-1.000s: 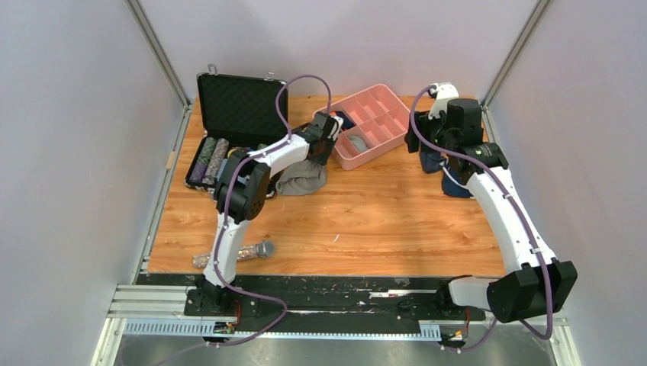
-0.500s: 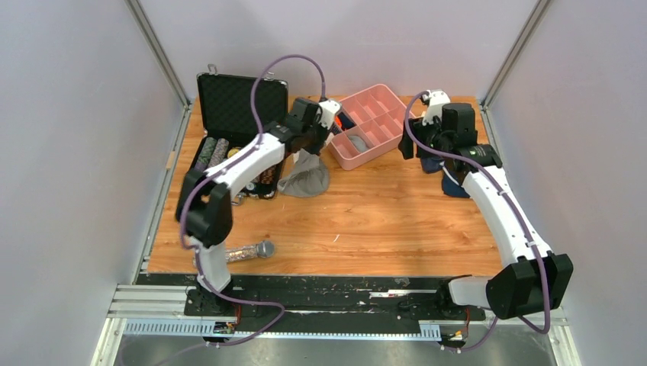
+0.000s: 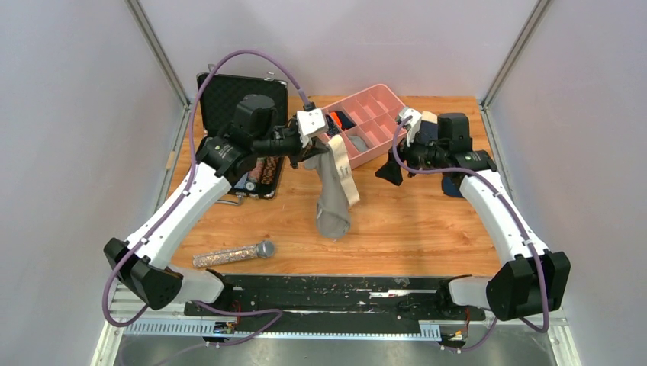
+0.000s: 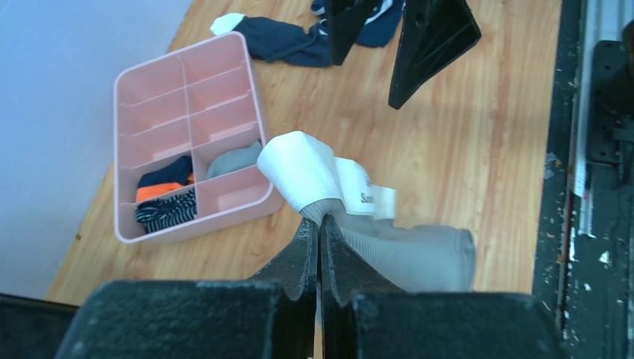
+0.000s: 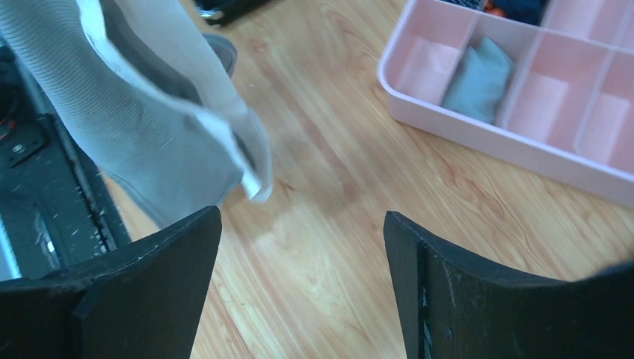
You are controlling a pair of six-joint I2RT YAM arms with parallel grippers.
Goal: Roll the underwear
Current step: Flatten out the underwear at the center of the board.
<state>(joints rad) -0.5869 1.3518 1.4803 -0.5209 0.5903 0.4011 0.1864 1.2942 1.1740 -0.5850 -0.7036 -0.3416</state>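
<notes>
Left gripper [image 4: 320, 228] pinched shut on underwear [image 3: 333, 200] by its cream band. Garment dangles above table [image 3: 427, 229], likely to hang flat. Right gripper [image 5: 300, 224] spread wide nearby, empty, probably poised for another edge.

The gray-taupe underwear [image 3: 333, 200] hangs lengthwise above the table (cream band [image 3: 341, 164] down one side), lifted by one corner.
</notes>
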